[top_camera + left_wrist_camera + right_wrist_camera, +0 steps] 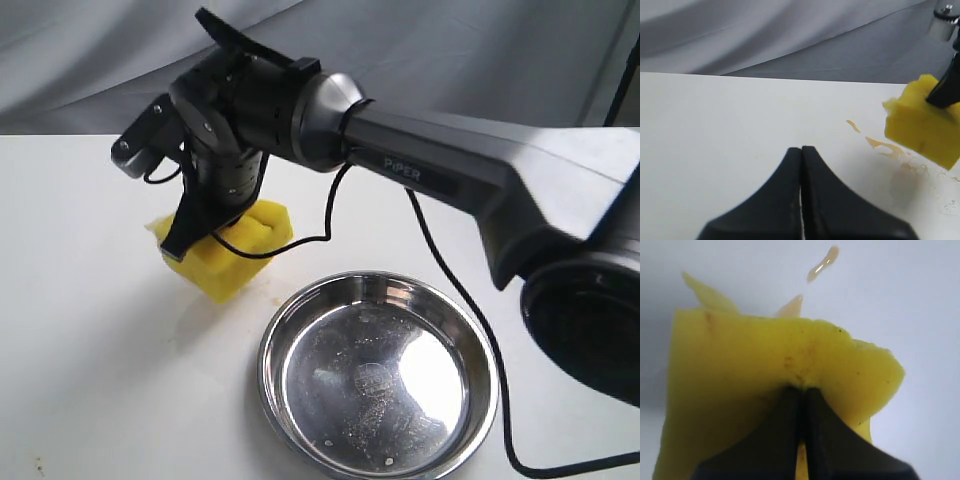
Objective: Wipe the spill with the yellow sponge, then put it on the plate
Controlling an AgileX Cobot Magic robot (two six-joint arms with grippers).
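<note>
Both jaws are clenched: left empty, right pinching the yellow sponge (pixel 225 275), its underside hidden.

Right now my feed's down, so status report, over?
Right hand shut on yellow sponge. Left hand shut, empty. Spill streaks on table. Plate unobstructed.

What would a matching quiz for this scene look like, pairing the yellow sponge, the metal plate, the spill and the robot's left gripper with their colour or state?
Column one:
1. yellow sponge
2. plate
3. left gripper
4. spill

Column two:
A. thin amber streaks on the white table
B. shut, holding nothing
C. shiny metal, nothing in it
D. pinched by the right gripper

Pairs: 1-D, 2-C, 3-B, 4-A
</note>
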